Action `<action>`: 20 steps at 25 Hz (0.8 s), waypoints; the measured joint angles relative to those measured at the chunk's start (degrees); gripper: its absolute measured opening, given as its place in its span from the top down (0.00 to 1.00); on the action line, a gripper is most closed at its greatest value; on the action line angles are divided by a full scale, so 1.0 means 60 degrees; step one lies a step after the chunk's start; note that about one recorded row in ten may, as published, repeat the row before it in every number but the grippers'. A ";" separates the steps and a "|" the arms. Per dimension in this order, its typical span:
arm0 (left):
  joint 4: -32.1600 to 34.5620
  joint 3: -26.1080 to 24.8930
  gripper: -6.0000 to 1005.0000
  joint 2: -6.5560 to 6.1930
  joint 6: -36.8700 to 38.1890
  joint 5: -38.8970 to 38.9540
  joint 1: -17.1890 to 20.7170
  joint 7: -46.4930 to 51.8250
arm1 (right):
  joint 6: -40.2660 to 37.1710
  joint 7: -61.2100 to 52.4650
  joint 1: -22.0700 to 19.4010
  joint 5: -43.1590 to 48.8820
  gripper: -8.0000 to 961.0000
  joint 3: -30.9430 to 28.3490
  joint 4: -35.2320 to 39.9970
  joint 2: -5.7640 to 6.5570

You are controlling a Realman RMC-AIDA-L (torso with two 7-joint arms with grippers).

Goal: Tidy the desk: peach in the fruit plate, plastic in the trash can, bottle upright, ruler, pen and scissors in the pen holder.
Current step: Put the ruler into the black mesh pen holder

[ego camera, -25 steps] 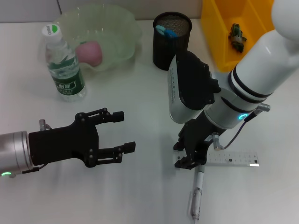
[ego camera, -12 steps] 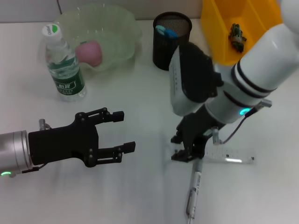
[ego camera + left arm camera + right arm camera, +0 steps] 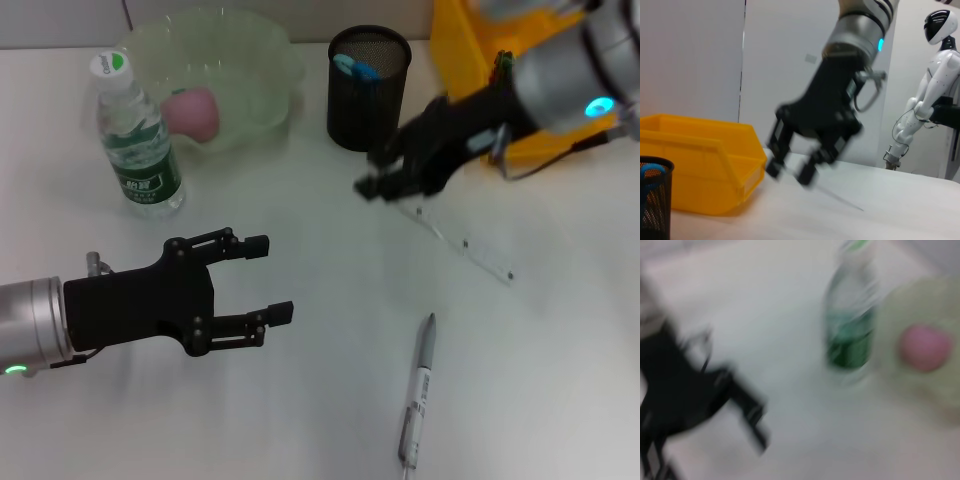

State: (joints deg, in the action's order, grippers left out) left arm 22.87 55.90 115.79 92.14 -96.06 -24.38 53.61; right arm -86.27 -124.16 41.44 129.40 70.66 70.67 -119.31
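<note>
In the head view the right end effector (image 3: 385,187) grips one end of the ruler (image 3: 462,243), lifted beside the holder (image 3: 368,88); the left end effector (image 3: 262,279) hovers released. Done: peach (image 3: 193,112) in plate (image 3: 262,60), bottle (image 3: 135,140) upright, plastic (image 3: 506,78) in the bin (image 3: 455,70). The pen (image 3: 418,390) lies on the table (image 3: 300,410). The left wrist view shows that grip above the table; the right wrist view, bottle and peach.
</note>
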 joint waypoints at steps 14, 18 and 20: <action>0.0028 0.0001 0.20 0.0140 0.0185 0.0014 -0.0074 -0.0021 | 0.0807 0.3338 -0.1537 -0.4972 0.59 -0.3863 -0.1106 0.0022; 0.0028 0.0001 0.20 0.0141 0.0241 0.0015 -0.0077 -0.0023 | 0.1373 0.4906 -0.1434 -0.6470 0.59 -0.4230 -0.2748 0.0155; 0.0029 0.0000 0.20 0.0141 0.0272 0.0012 -0.0078 -0.0023 | 0.1696 0.5676 -0.1209 -0.7020 0.59 -0.4310 -0.3697 0.0258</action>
State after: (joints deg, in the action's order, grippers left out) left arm 23.04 55.90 116.64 93.77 -95.98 -24.84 53.47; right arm -76.09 -90.10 34.18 87.28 44.80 48.48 -117.76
